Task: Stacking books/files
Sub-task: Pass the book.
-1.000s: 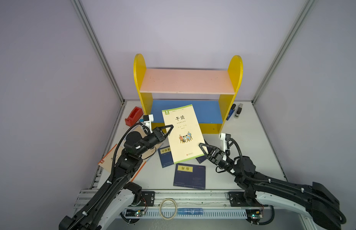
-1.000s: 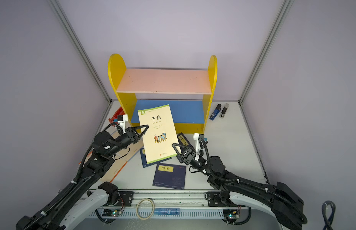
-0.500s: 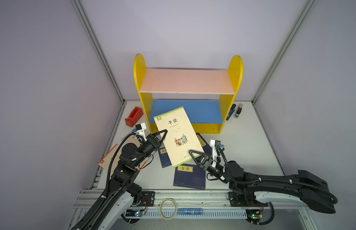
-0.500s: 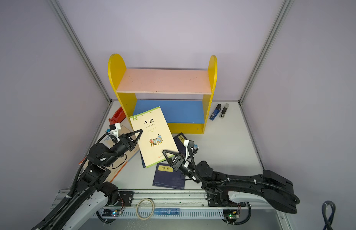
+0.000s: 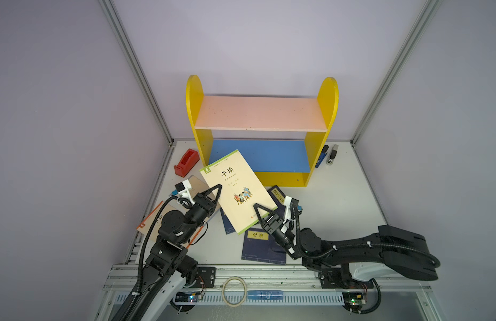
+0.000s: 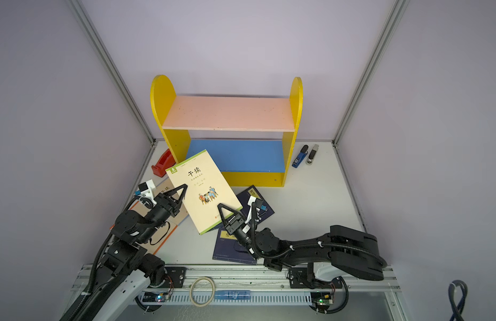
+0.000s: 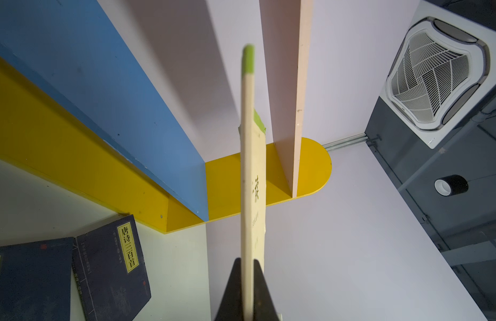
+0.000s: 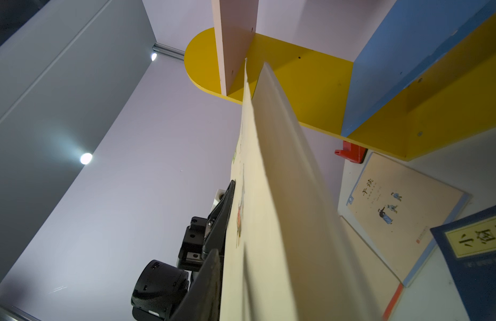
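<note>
Cream book [image 5: 237, 191] held up off counter [image 5: 338, 211], cover up and tilted, far end toward yellow shelf [image 5: 260, 112] at 12 o'clock. Long axis 11 to 5 o'clock in both top views. Pinched tight by left gripper [image 5: 214, 191] midway along the 9 o'clock long edge; same in left wrist view, jaws flat against the cover edge. Straddled at the 5 o'clock corner by right gripper [image 5: 260, 212]; jaws partway apart, real clamp or not, cannot tell. Below at 5 to 6 o'clock, navy books [image 5: 258, 250] flat on counter, nearer right gripper. Probably next: close right gripper on the book, then open left gripper and move the book toward the shelf.
</note>
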`<state>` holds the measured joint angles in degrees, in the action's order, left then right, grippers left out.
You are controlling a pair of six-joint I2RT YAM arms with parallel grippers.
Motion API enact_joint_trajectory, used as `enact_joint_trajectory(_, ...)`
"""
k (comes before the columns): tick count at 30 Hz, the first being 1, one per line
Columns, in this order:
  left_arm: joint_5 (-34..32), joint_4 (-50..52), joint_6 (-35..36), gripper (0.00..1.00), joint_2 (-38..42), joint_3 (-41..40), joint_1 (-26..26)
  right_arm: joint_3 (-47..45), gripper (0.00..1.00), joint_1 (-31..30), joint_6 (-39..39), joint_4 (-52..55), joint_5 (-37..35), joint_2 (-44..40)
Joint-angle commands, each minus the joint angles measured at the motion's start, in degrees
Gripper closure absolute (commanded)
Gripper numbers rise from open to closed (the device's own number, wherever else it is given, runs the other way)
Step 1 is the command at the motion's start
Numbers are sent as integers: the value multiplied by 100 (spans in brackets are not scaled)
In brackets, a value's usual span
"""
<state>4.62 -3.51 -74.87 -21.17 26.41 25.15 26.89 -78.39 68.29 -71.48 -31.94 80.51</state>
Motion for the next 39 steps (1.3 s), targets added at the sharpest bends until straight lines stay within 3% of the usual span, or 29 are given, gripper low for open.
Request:
enact_joint_trajectory(1,-318,137,-51,100,34,-30,8,168,67,-256,-84,-894,-602,181)
enact_joint_trajectory(14,-568,300,-189,100,322,-201,51,421,70,-502,822,-938,-1436,894)
enact_joint_trajectory(24,-570,347,-230,100,465,-178,173,704,100,-502,808,-930,-1595,1141)
enact_joint_trajectory(26,-553,442,-204,100,455,-126,179,692,100,-489,685,-929,-1584,1105)
enact_joint_trajectory(27,-545,597,-169,92,447,-50,181,661,100,-472,592,-929,-1549,1041)
enact_joint_trajectory(30,-733,1592,54,51,482,412,164,453,100,-328,343,-867,-1307,737)
enact_joint_trajectory(34,-1464,3633,53,11,333,1416,132,348,100,359,471,-32,-218,311)
enact_joint_trajectory(36,-1733,4116,273,1,176,1874,112,419,100,781,611,606,467,-4)
enact_joint_trajectory(39,-2156,4188,1173,0,-102,2456,104,479,100,1229,202,1244,1081,-364)
